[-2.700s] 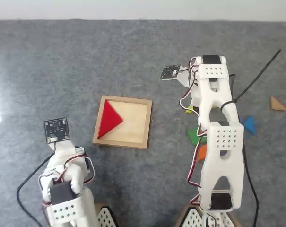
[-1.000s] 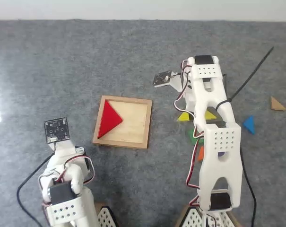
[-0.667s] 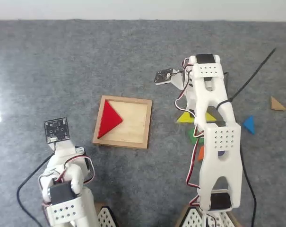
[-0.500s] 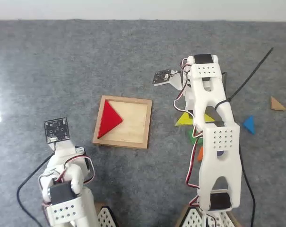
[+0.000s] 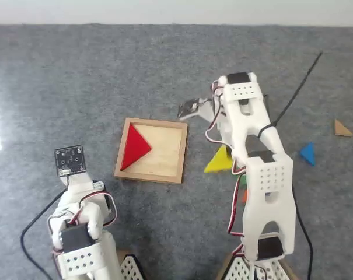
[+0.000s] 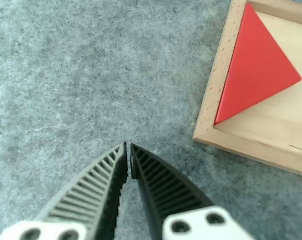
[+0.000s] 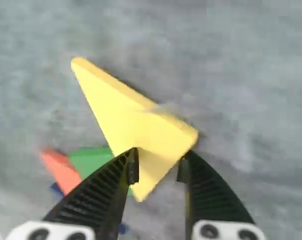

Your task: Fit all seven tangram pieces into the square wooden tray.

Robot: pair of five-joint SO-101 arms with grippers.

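My right jaws grip the yellow triangle (image 7: pixel 133 122) by a corner just beside the wooden tray (image 5: pixel 184 151), left jaws closed empty; I should keep it level and seat it flat against the red triangle (image 5: pixel 133 146).

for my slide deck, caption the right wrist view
Jaws shut on the yellow triangular tangram piece, grey mat behind.

Grey speckled table surface (image 5: pixel 77 70); pale strip (image 5: pixel 164 11), possibly wall, along far edge
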